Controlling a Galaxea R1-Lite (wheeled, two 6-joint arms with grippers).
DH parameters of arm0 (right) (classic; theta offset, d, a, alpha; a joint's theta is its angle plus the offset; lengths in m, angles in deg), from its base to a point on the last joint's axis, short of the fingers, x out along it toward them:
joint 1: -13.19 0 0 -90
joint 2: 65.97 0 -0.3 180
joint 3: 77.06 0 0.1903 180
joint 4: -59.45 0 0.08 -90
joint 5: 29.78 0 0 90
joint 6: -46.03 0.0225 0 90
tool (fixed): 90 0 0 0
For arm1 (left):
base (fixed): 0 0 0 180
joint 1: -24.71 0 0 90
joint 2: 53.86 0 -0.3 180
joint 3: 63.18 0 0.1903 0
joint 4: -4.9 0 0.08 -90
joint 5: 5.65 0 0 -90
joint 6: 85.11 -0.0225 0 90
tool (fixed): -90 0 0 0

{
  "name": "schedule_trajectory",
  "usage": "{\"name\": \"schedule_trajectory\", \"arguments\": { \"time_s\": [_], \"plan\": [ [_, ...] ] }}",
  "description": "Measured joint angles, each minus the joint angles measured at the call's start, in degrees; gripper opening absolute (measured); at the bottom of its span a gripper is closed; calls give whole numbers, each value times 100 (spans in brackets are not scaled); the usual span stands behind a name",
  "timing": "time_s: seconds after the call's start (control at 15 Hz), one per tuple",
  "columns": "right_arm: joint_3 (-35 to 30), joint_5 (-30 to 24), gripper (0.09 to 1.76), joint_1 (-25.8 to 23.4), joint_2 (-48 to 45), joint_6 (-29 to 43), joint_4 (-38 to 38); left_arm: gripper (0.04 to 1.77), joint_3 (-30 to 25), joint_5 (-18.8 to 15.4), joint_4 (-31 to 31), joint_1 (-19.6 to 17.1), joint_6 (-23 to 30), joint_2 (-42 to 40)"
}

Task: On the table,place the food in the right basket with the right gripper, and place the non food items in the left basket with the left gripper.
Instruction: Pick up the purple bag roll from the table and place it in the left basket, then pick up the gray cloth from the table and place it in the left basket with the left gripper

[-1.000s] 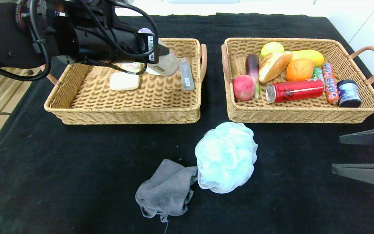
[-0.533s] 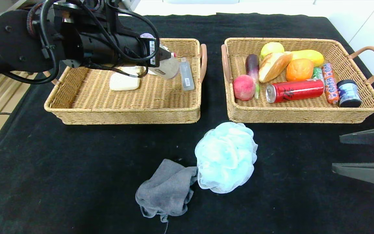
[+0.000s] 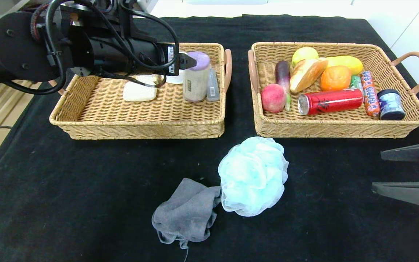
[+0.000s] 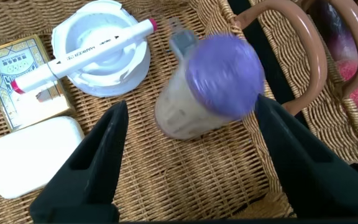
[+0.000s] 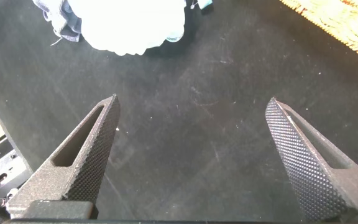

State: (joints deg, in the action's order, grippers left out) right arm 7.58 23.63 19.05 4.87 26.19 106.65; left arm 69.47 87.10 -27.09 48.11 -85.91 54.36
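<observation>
Little writing can be read: the red can (image 3: 330,101) in the right basket (image 3: 340,127) carries a black logo I cannot make out, the orange snack tube (image 3: 370,92) has blue lettering too small to read, and the green-bordered card box (image 4: 18,78) is printed with illegible text.

The counter (image 3: 86,189) is draped in black cloth, with pale floor at its 9 o'clock edge and white wall at 12 o'clock.

The left pincer (image 4: 191,155) hangs over the left basket (image 3: 140,127) with its fingers spread wide, a purple-capped bottle (image 3: 196,76) standing upright below them, touching neither. At the bottle's 9 o'clock lie a white soap bar (image 3: 139,92), a white lid (image 4: 101,56) and a marker (image 4: 82,55).

The right pincer (image 5: 191,155) sits at the counter's 4 o'clock, spread wide and empty.

A blue bath pouf (image 3: 253,175) and grey cloth (image 3: 186,213) lie touching on the counter at 6 o'clock.
</observation>
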Motion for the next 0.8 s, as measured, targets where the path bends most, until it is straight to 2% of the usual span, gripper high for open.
{"name": "schedule_trajectory", "arguments": {
  "time_s": [0.4, 0.8],
  "plan": [
    [0, 0, 171, 0, 0, 2, 1, 161, -2, 27, -155, -9, 2, -94],
    [-9, 0, 171, 0, 24, 2, 4, 167, -39, 90, -1353, 162, 2, -645]
  ]
}}
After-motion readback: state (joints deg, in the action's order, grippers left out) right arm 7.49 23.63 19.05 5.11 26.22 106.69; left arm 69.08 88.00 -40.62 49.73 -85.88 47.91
